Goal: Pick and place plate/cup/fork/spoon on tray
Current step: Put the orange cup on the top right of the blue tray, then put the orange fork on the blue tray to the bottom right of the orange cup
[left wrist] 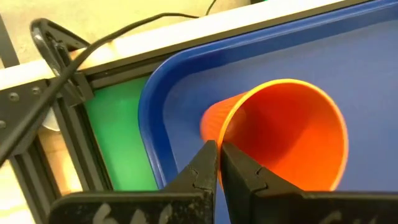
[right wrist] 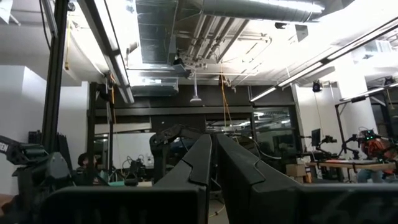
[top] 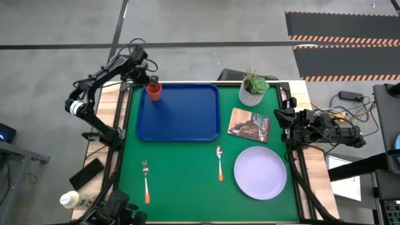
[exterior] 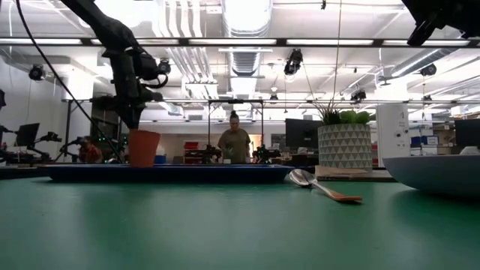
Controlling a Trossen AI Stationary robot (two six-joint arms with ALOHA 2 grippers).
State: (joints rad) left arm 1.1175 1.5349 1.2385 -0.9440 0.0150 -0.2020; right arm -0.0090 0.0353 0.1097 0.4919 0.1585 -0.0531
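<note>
left gripper [left wrist: 217,163] pinched tight on the rim of the cup [left wrist: 280,134], one finger inside the wall and one outside, seen plainly in the left wrist view. cup sitting upright at the far left corner of the tray [top: 187,125], base seemingly on the tray floor in the low view, though exact contact hard to confirm. tray lying on the green mat of the bench [top: 181,181], at the far left, otherwise bare.

right gripper [right wrist: 212,155] held up over the right side of the bench, fingers closed together on nothing, lens aimed out into the room; waiting.

progress, judged: cup as good as delivered, only the release left. three pieces not yet moved: plate [top: 260,172] on the mat at the near right, well apart from the tray; spoon [top: 219,161] on the mat just in front of the tray's near edge, bowl toward the tray; fork [top: 145,179] near the left side, tines toward the tray. roughly a quarter done.

count: one tray, one cup, one plate, one spoon, one fork. also one potted plant [top: 253,89] in a white patterned pot at the far right and one book [top: 251,125] flat beside the tray, neither part of the job. a person standing in the room behind, visible in the low view.
</note>
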